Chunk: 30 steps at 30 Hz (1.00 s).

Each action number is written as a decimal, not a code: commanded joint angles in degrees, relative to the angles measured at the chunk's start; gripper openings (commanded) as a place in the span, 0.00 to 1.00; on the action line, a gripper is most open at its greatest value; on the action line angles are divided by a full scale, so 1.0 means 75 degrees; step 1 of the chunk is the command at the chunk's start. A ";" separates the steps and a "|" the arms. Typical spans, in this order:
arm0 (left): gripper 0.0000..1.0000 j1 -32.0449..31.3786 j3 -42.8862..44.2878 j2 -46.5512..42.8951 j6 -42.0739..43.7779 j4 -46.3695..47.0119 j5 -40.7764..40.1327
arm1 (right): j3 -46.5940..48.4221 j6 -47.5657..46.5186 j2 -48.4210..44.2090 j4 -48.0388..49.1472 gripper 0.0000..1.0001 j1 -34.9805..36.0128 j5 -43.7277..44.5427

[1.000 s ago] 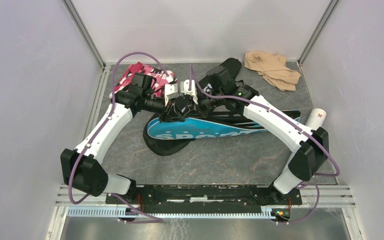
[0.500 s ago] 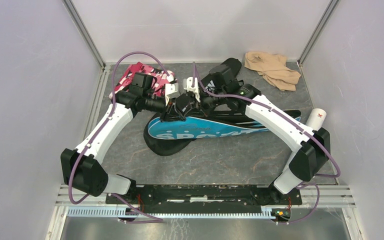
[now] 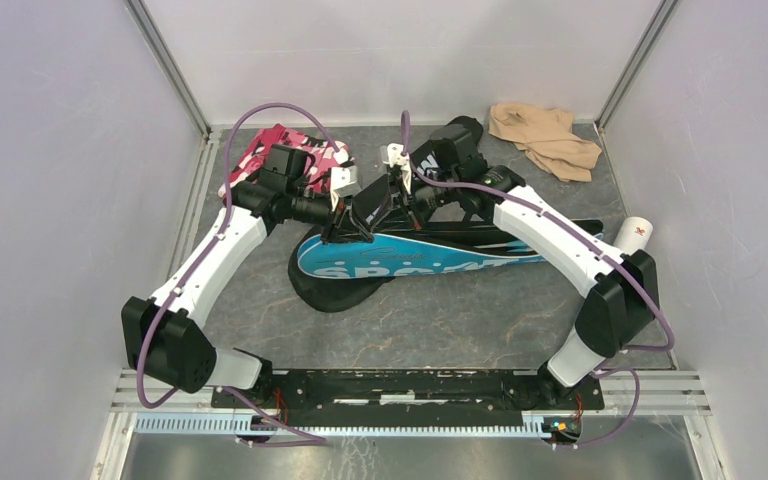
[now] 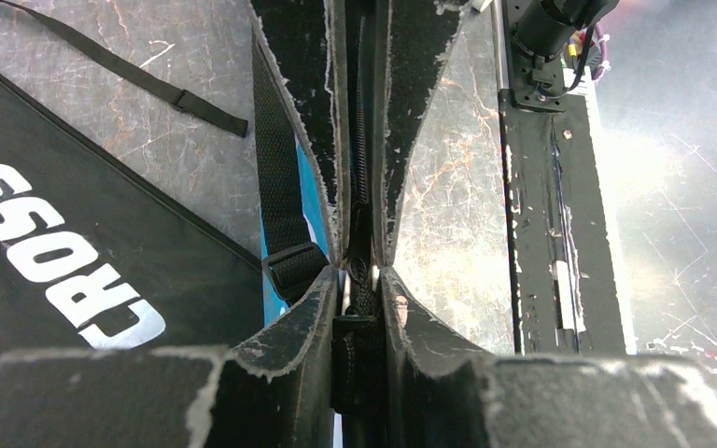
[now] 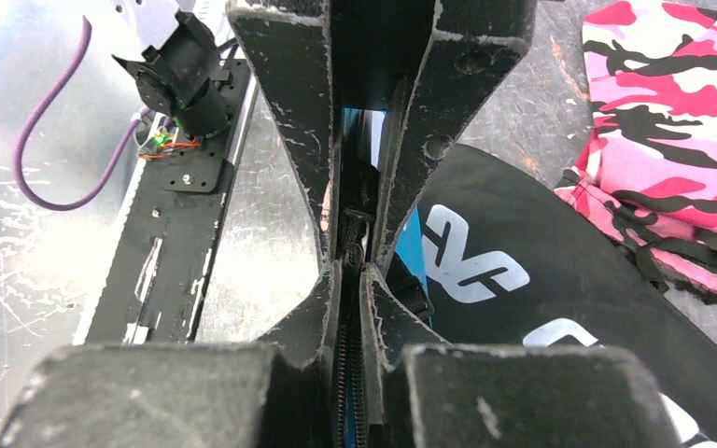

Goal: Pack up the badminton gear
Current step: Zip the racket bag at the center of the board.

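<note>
Blue cover [image 3: 410, 262], lying mid-table on the black cover [image 3: 332, 290], is where we see the left gripper [image 4: 362, 271] and right gripper [image 5: 350, 266] each pinched shut on its zip [image 4: 362, 140], so we judge zipping unfinished, with the white tube [image 3: 632, 236] lying unpacked at the right edge.
</note>
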 commanded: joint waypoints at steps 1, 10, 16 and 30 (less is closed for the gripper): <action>0.02 0.0115 0.0077 0.0060 -0.0171 -0.0337 -0.0027 | 0.0023 0.0626 -0.0031 0.0640 0.07 -0.0268 -0.0912; 0.02 0.0113 0.0067 0.0107 -0.0157 -0.0339 -0.0002 | 0.0046 0.1645 0.0183 0.1411 0.04 -0.0330 -0.1261; 0.02 0.0114 0.0079 0.0164 -0.0168 -0.0340 -0.0046 | 0.0109 0.1696 0.0164 0.1422 0.01 -0.0374 -0.1141; 0.02 0.0106 0.0148 0.0154 -0.0301 -0.0339 0.0205 | 0.0480 0.0923 0.0208 0.0555 0.15 0.0064 0.0458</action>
